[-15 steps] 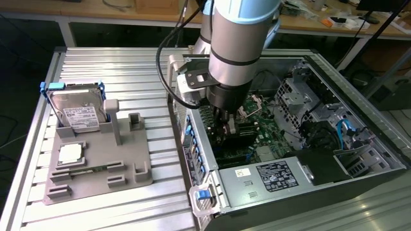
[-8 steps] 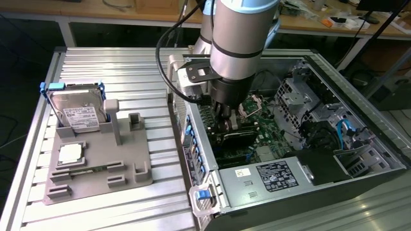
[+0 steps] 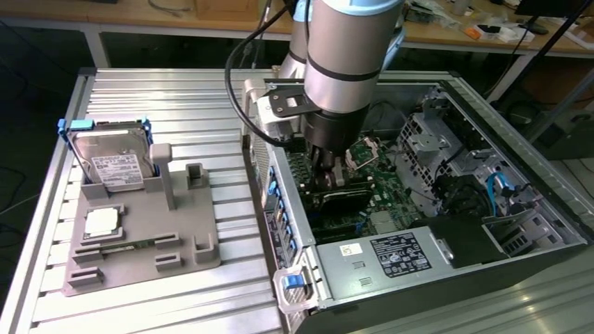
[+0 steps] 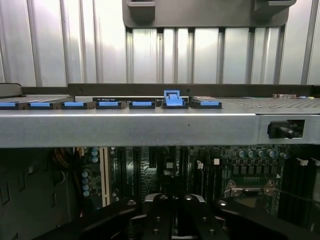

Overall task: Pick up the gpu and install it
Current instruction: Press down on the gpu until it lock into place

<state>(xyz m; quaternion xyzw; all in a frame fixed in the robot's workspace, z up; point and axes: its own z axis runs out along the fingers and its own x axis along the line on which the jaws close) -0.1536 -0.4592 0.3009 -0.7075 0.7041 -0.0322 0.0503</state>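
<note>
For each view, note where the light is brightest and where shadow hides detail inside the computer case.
Exterior view: the ribbed metal table glares pale, while the end effector sits low over the motherboard in dimmer light. Wrist view: the table slats and case edge are bright, almost washed out; the case interior falls into deep shadow, detail lost.

We see a ribbed silver-grey table (image 3: 167,97), a flat grey holder (image 3: 139,236) and a silver hard drive (image 3: 111,163) in a blue frame – white label on it. Inside the grey case (image 3: 307,278): green motherboard (image 3: 380,184), silver-grey PSU (image 3: 464,240) with a white-on-black label, blue cable (image 3: 496,188). Blue slot latches (image 4: 172,99) line the grey case edge; arm (image 3: 348,56) is silver with black bands.
</note>
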